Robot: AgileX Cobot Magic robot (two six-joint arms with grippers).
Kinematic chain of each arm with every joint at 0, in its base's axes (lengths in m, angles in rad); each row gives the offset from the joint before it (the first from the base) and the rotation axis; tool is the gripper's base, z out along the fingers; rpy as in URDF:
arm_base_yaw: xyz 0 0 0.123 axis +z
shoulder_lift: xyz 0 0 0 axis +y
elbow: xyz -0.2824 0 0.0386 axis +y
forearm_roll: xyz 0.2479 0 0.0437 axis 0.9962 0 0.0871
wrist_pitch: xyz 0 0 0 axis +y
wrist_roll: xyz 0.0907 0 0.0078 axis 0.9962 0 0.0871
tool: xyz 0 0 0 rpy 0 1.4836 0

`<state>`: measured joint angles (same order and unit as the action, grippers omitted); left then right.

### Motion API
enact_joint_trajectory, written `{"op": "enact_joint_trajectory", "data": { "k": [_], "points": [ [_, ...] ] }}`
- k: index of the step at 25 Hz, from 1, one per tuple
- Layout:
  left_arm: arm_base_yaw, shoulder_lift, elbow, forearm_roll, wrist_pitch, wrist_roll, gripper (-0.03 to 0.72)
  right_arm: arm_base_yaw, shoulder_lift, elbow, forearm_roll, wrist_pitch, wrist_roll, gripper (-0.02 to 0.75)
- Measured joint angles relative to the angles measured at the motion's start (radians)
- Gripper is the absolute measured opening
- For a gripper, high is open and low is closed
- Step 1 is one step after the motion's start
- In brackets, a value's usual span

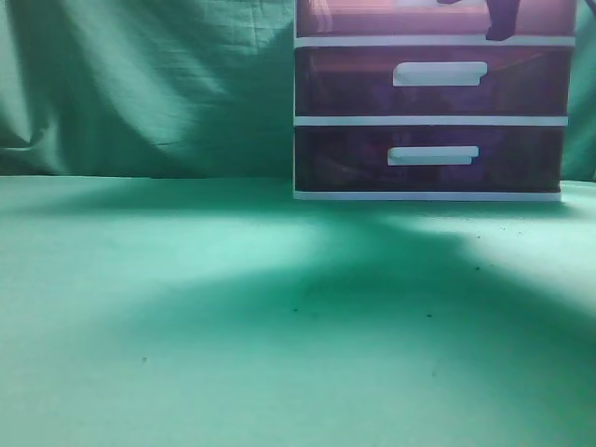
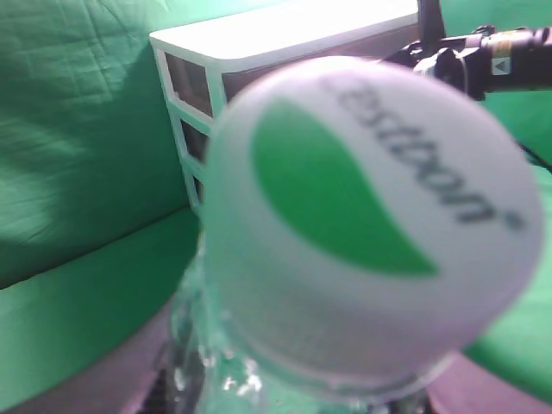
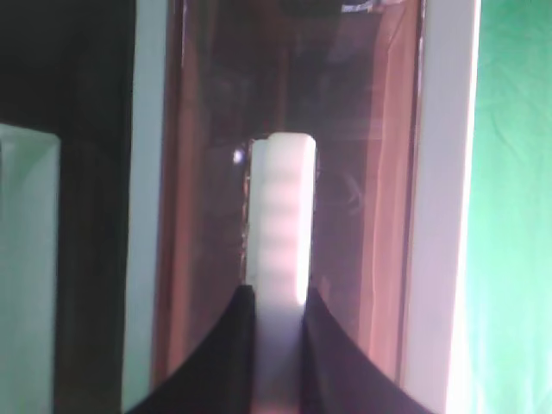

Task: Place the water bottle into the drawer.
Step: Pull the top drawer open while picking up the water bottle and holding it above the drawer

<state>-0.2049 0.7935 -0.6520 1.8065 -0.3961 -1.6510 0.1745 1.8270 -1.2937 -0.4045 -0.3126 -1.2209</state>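
Note:
The water bottle (image 2: 371,216) fills the left wrist view: a white cap with a green leaf mark over a clear neck. My left gripper (image 2: 302,401) is shut on the bottle below the cap, and only dark finger edges show. The reddish-brown drawer (image 1: 372,20) is the top tier visible in the exterior view, cut off by the frame's upper edge. My right gripper (image 1: 501,23) is at its front. In the right wrist view the right gripper (image 3: 278,319) is shut on the drawer's (image 3: 362,172) white bar handle (image 3: 280,216).
Two darker purple-brown drawers (image 1: 433,79) (image 1: 433,158) sit below in the white-framed unit (image 1: 428,196). The unit (image 2: 259,43) and the right arm (image 2: 492,52) show behind the bottle. Green cloth (image 1: 186,307) covers the table and hangs as a backdrop.

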Motion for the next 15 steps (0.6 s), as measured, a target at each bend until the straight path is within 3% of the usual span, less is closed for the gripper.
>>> {"op": "enact_joint_trajectory", "data": {
  "k": [15],
  "points": [
    [0.0,0.0,0.0,0.0,0.003,0.0,0.325,0.04,-0.438,0.545,-0.069,-0.039,0.082,0.09]
  ]
}}
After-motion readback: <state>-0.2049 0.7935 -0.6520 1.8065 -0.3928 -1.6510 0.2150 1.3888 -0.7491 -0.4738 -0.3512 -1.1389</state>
